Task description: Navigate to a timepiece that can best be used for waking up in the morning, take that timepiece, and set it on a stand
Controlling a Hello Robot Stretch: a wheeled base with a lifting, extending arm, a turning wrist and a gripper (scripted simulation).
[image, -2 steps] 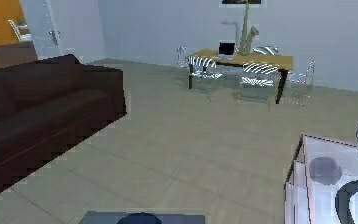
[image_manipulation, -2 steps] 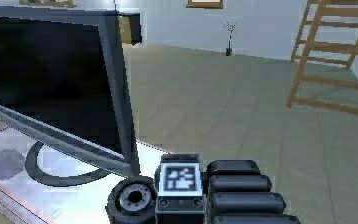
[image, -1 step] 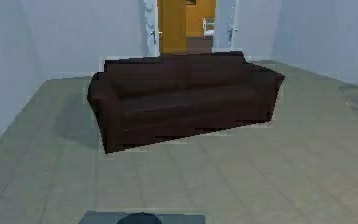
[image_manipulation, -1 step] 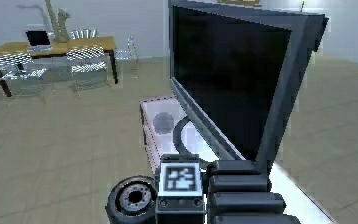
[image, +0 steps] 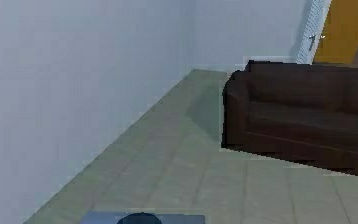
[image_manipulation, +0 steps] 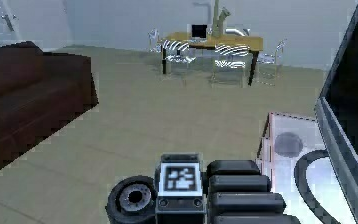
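Stand (image_manipulation: 297,128) pale, beside dark screen (image_manipulation: 349,100) | brown sofa (image: 302,105), forward view's right

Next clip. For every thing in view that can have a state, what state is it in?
laptop: lid up, screen dark.
television: screen dark.
chairs: upright, drawn up to the table.
door: stands open.
pincer: far end not made out; cannot tell whether it holds anything.
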